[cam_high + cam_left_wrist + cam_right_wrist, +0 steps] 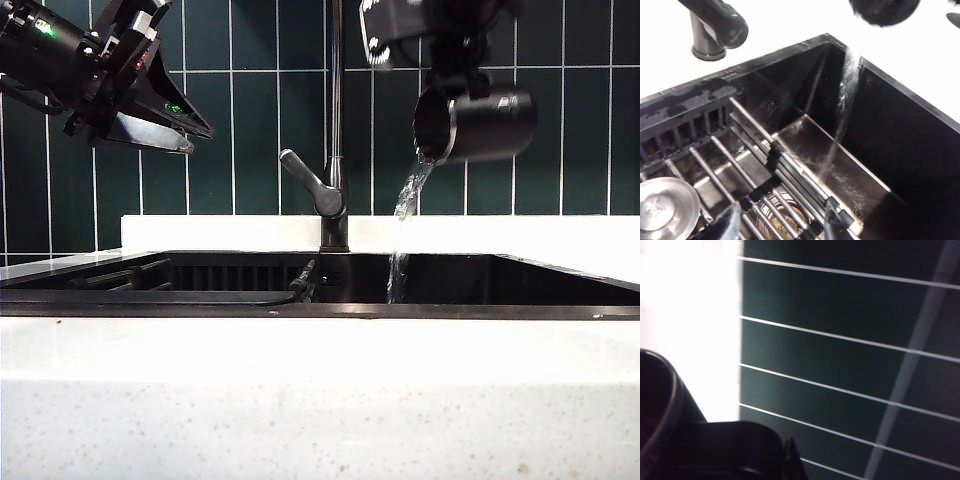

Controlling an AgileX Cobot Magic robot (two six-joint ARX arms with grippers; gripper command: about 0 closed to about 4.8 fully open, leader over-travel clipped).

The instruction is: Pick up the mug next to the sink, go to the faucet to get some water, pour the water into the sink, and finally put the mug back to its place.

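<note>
Above the sink [560,275], the right end effector [462,75] grips the mug [478,125] tight. It lies on its side, mouth toward the faucet [335,130], and water [410,195] falls into the basin. Its home on the tabletop [560,235] is just below, to the right. Far left, the left end effector [150,100] hangs part open and empty.

The mug [485,125] is matt black, the faucet [335,130] smooth dark metal with a dull grey lever. The sink [890,150] is glossy wet black, its rack [765,170] of bare steel rods. The bench [320,400] is white speckled stone; the wall tiles [250,120] are glossy dark green.
</note>
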